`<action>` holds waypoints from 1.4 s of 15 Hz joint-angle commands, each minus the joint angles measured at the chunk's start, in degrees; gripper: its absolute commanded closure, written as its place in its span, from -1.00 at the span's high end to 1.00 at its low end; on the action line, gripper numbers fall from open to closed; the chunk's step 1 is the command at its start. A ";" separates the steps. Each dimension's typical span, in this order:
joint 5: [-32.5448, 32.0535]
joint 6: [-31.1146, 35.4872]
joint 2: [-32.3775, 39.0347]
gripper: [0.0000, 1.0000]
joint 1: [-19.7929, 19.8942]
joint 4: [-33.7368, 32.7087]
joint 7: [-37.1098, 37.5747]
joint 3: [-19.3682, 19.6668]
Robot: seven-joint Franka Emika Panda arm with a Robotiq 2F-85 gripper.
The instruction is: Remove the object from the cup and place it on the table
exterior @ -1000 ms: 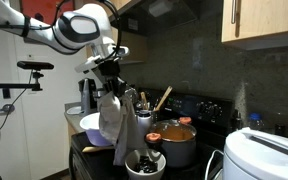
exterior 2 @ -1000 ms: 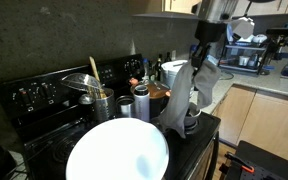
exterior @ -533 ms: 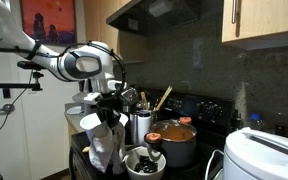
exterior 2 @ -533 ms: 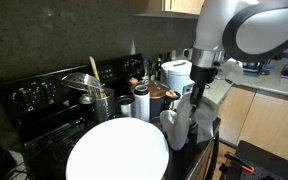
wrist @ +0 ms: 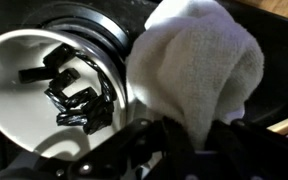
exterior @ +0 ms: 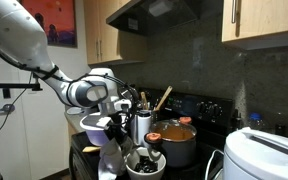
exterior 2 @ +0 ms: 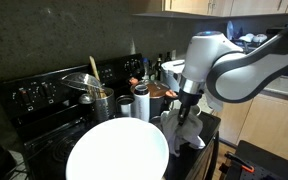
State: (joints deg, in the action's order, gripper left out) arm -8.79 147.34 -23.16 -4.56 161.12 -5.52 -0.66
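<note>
We see the crumpled white terry cloth [wrist: 199, 70] out of the cup, bunched just beside the round white cup [wrist: 9, 70] that holds black pieces [wrist: 74, 90], over the black stovetop [exterior 2: 34, 140]. The dark gripper [wrist: 184, 138] pinches the cloth's edge between its jaws.

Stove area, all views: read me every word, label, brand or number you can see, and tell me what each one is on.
No text can be read in any view.
On the stove control panel: markings by the knobs, too small and blurred to read.
On the wall poster: a picture, no legible words.
On the white cloth and the white cup: no print visible.
</note>
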 commanded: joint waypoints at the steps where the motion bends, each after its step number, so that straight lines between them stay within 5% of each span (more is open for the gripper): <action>1: -2.54 5.11 4.92 0.01 2.55 -0.10 0.73 -1.35; 8: -0.78 -2.16 1.63 1.00 2.36 -3.41 -1.45 -0.19; 16: 0.60 -17.75 -5.85 1.00 -0.18 -12.97 -3.95 -0.37; 21: 1.24 -21.44 -7.94 1.00 -1.07 -17.73 -4.15 -0.25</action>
State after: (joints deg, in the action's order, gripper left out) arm -8.92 128.81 -29.90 -5.26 145.98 -7.93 -0.83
